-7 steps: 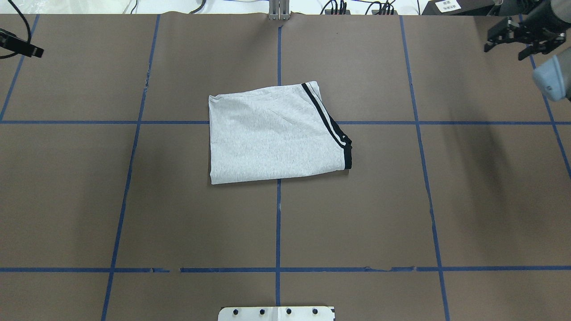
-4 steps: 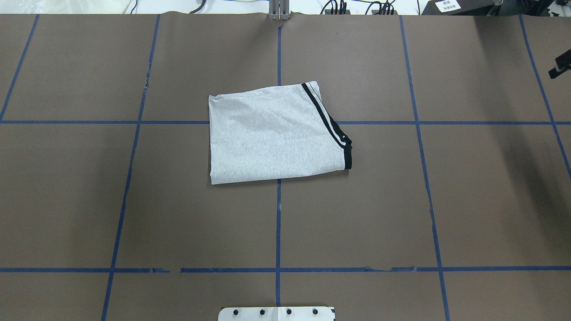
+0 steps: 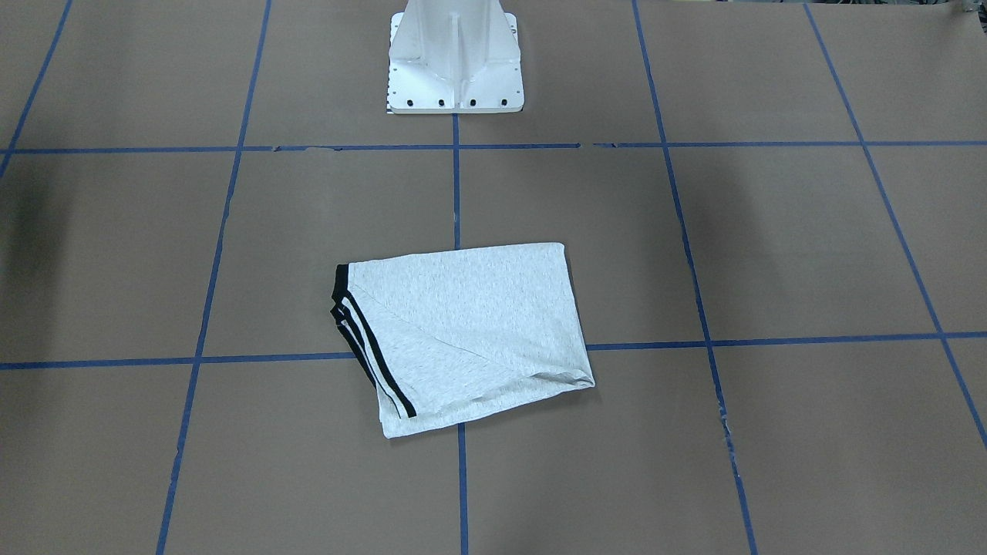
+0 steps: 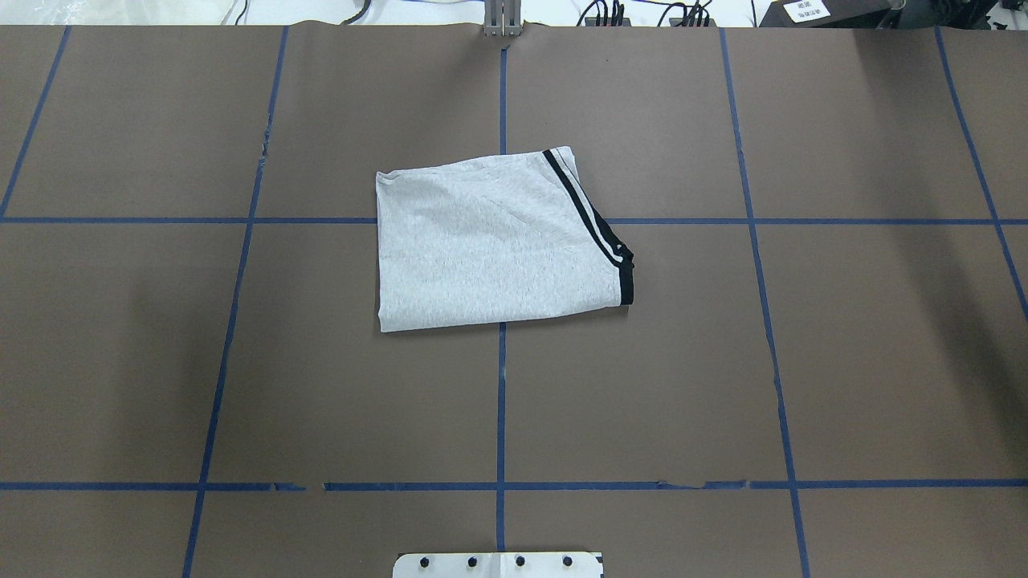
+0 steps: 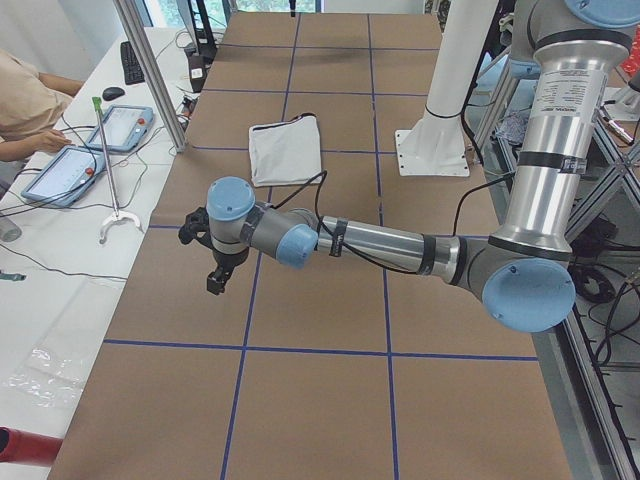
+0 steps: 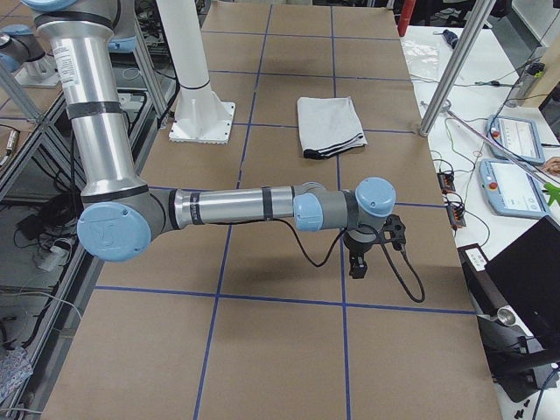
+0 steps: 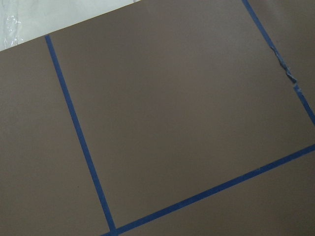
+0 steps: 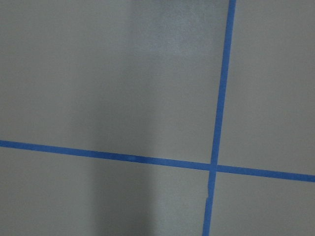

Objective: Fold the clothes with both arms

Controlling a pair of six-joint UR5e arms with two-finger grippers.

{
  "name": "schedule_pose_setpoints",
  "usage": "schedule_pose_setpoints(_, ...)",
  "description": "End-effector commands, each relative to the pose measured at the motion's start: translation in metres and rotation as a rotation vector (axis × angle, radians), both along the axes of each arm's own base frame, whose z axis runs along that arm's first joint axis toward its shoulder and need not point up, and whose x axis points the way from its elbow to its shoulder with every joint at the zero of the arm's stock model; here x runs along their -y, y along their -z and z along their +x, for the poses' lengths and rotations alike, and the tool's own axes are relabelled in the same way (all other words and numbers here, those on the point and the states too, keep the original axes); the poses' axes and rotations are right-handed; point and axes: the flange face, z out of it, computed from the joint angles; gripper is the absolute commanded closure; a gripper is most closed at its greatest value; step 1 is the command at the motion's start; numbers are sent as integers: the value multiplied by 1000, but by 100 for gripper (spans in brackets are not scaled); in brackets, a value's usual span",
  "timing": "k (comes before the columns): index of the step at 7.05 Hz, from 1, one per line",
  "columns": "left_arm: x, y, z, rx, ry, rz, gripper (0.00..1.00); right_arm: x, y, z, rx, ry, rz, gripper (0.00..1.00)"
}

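Left gripper point(image 5: 215, 283) and right gripper point(image 6: 357, 266) both parted; grey T-shirt point(image 4: 490, 245) lies folded, stripes showing, well clear of the table point(image 4: 803, 361) edges

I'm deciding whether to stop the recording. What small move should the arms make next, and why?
Probably none on the shirt: it lies folded into a neat rectangle on the table, nothing gripping it. The left pincer and right pincer hang over the table's ends, so lifting both to rest seems the sensible step.
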Motion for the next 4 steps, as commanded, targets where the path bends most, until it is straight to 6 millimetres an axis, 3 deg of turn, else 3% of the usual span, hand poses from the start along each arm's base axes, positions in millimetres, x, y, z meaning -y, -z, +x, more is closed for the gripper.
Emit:
schedule_pose_setpoints(1,-11,5,-1,-3,4,12,0,-1,1,0,-59,-17,-1,0)
schedule_pose_setpoints(4,-8,14,-1,-9,4,23,0,5,12,-4,-31,-10,17,0)
